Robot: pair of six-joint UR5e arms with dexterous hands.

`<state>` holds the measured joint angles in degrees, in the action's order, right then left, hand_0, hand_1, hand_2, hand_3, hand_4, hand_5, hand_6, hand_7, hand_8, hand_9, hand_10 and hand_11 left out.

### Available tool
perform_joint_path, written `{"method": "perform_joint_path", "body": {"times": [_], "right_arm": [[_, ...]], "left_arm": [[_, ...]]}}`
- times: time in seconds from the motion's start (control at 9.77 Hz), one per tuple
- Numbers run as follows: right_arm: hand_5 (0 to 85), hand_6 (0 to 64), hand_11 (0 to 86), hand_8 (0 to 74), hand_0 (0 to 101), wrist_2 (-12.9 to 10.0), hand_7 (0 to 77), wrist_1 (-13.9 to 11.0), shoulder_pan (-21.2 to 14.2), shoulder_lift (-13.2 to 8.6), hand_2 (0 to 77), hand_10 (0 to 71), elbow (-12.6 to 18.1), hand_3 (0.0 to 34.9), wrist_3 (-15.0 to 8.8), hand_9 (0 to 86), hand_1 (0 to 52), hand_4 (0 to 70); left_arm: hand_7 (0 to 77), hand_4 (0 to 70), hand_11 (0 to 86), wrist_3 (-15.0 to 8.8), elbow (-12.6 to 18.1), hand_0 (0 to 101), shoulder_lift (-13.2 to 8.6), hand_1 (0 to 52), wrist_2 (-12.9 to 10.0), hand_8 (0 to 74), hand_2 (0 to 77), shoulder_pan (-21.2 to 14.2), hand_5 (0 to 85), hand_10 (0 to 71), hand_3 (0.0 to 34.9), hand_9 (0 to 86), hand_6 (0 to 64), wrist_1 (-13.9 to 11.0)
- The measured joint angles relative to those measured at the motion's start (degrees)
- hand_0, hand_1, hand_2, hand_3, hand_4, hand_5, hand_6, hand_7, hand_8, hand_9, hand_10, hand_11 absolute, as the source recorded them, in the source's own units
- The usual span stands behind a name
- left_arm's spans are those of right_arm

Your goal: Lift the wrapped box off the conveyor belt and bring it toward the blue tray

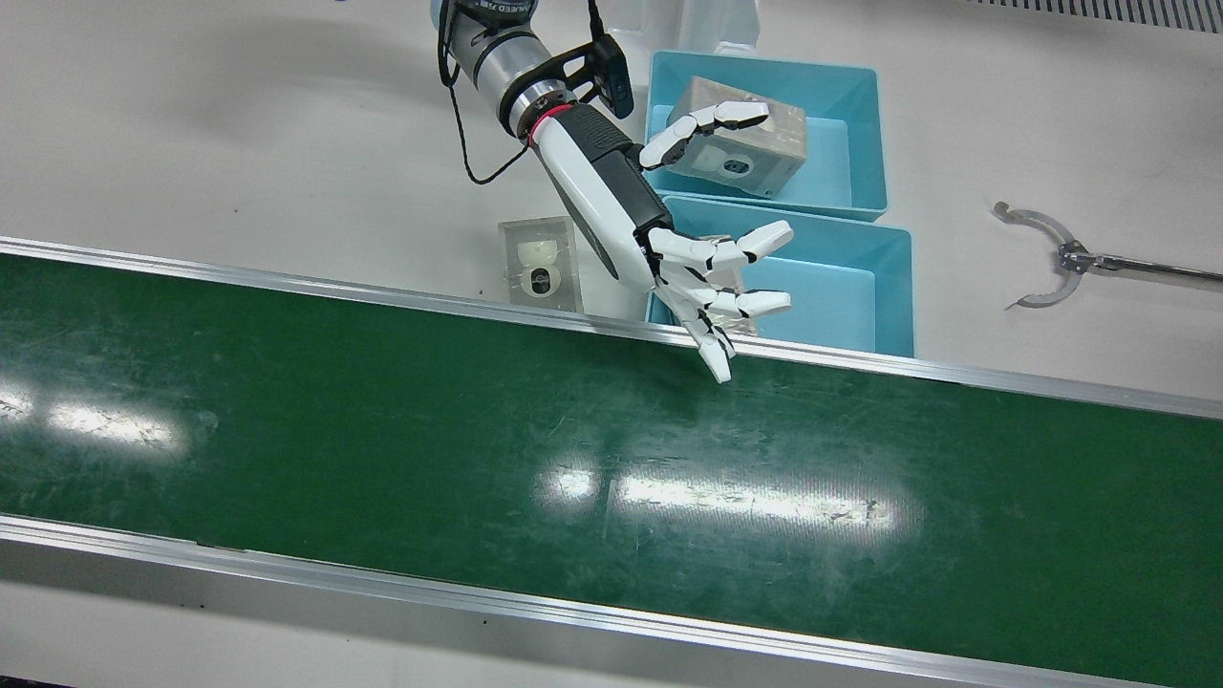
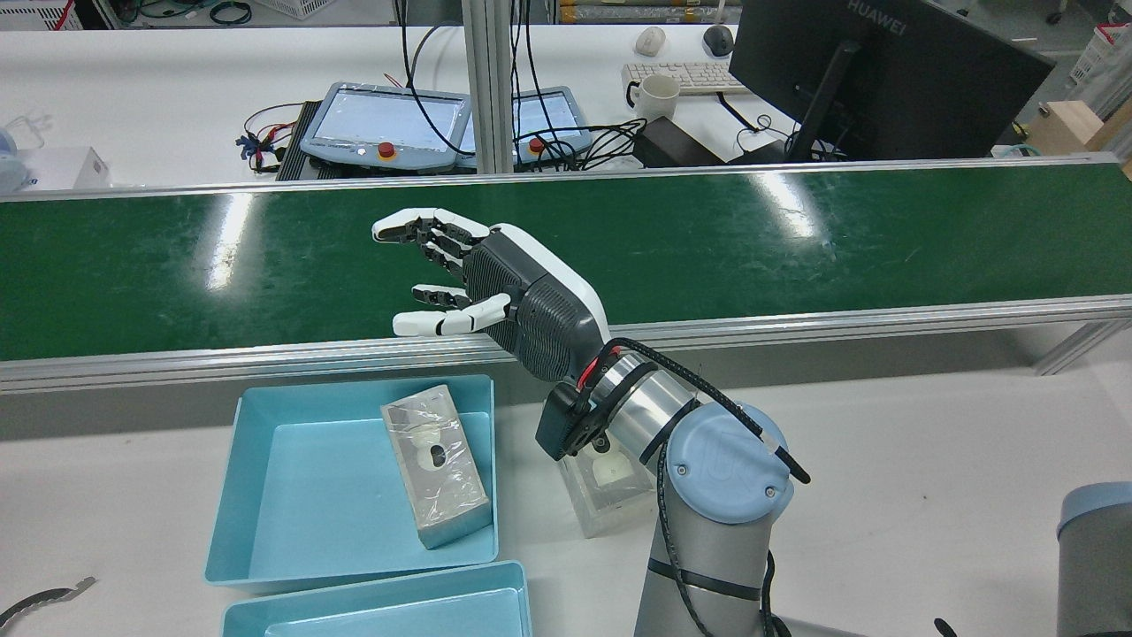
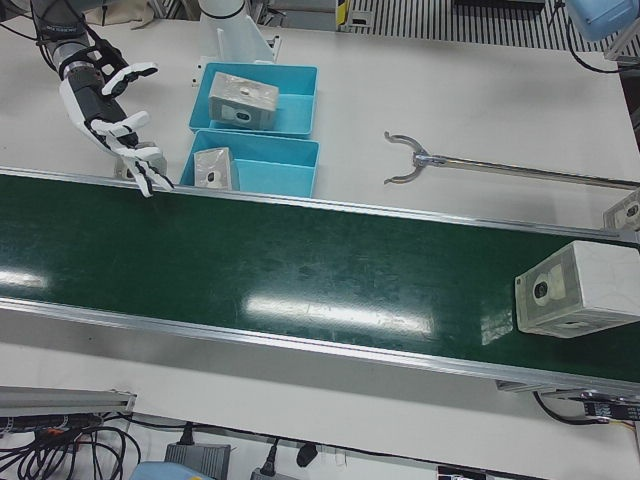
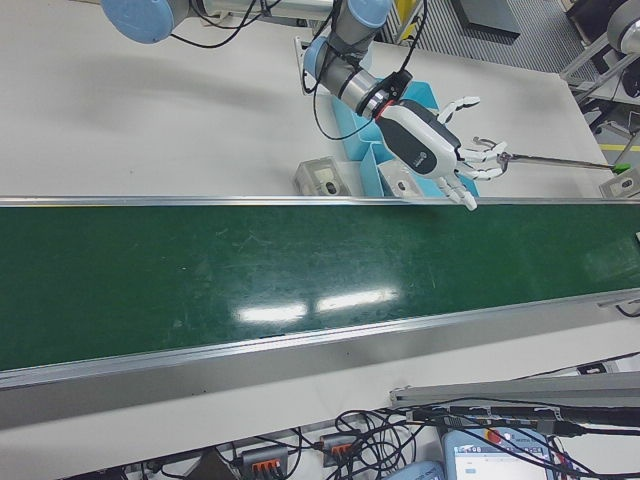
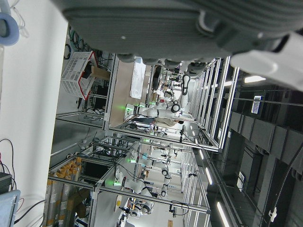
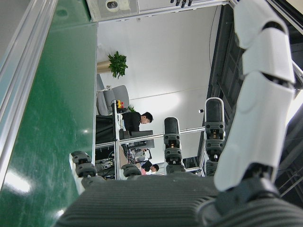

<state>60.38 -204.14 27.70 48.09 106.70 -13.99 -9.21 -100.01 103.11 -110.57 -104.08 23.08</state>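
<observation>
The wrapped box point(image 3: 575, 290) lies on the green conveyor belt point(image 3: 300, 270) at its far right end in the left-front view. It also shows small at the top of the right hand view point(image 6: 113, 4). My right hand point(image 1: 688, 263) is open and empty, fingers spread, over the belt's robot-side rail and the nearer blue tray point(image 1: 831, 296). It is far from the box. The rear view point(image 2: 504, 292) shows the hand pointing left along the belt. My left hand point(image 5: 189, 23) shows only as a dark palm in its own view.
The nearer blue tray holds a wrapped box point(image 3: 212, 168), and the farther tray point(image 1: 841, 153) holds another point(image 1: 740, 143). A clear-wrapped box point(image 1: 541, 263) stands on the table beside the trays. A metal grabber tool point(image 1: 1051, 258) lies on the table past the trays.
</observation>
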Motion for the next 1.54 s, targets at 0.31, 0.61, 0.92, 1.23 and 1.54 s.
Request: {"method": "perform_joint_path", "body": {"times": [0.31,0.61,0.92,1.23,1.54], "right_arm": [[28.9,4.9,10.4,0.0,45,0.5,25.1,0.2,3.5,2.5,21.8,6.5,0.0,30.7,0.3,2.7,11.5,27.3],[28.9,2.2,9.3,0.0,45,2.6,21.3,0.2,10.1,5.9,23.5,5.4,0.4,30.9,0.6,2.7,12.0,25.1],[21.8,0.0,6.5,0.0,46,7.3,14.2,0.2,20.7,10.4,19.6,2.7,0.5,30.3,1.0,1.6,14.7,14.2],[17.5,0.0,3.3,0.0,44,8.2,16.9,-0.1,24.0,13.8,9.3,2.7,0.0,30.4,3.5,1.6,9.8,8.7],[20.2,0.0,4.9,0.0,44,8.3,18.0,-0.3,24.4,14.8,12.0,3.3,-0.2,30.3,4.5,1.6,10.9,10.4]], "left_arm": [[0.5,0.0,0.0,0.0,0.0,0,0.0,0.0,0.0,0.5,1.1,0.0,0.5,0.5,0.0,0.0,0.0,0.0],[0.5,0.0,0.0,0.0,0.0,0,0.0,0.0,0.0,0.0,0.5,0.0,0.5,0.0,0.0,0.5,0.0,0.0],[0.5,0.0,0.0,0.0,0.0,0,0.0,0.0,0.0,0.5,1.1,0.0,0.5,0.0,0.0,0.5,0.0,0.0],[0.5,0.0,0.0,0.0,0.0,0,0.0,0.0,0.0,0.5,1.1,0.0,0.5,0.5,0.0,0.0,0.0,0.0],[0.5,0.0,0.0,0.0,0.0,0,0.0,0.0,0.0,0.5,1.1,0.0,0.5,0.5,0.0,0.5,0.0,0.0]]}}
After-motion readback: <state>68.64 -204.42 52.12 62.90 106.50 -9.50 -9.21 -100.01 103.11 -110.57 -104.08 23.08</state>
